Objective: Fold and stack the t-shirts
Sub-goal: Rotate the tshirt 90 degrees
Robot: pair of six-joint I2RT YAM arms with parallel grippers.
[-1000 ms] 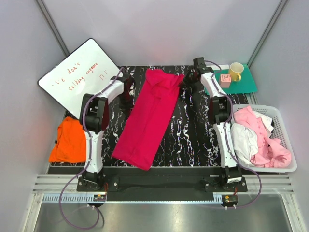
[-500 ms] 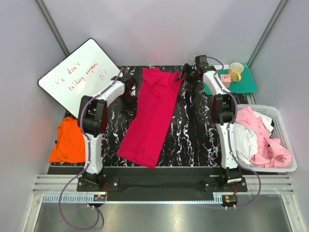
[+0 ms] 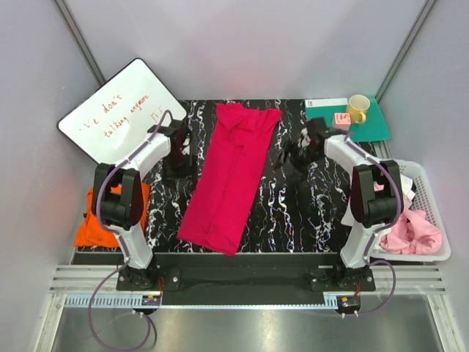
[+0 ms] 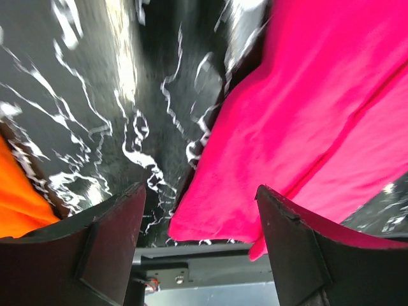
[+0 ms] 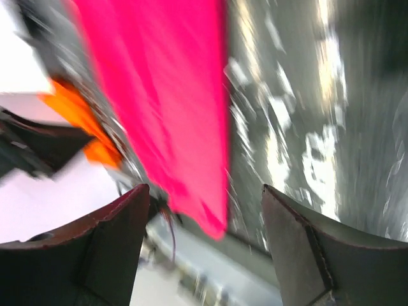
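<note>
Looking through the wrist cams, left gripper point(image 4: 199, 191) and right gripper point(image 5: 205, 191) are both spread, nothing pinched, flanking the magenta shirt point(image 3: 233, 180) lying folded long on the table point(image 3: 293, 213). Only the top cam catches the basket point(image 3: 434, 254) holding a pink shirt point(image 3: 421, 231) and a white shirt point(image 3: 404, 192).

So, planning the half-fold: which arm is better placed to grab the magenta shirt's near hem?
Probably left: the magenta shirt slants its near hem toward that side, the open left claw faces it, the right claw sits farther.
</note>
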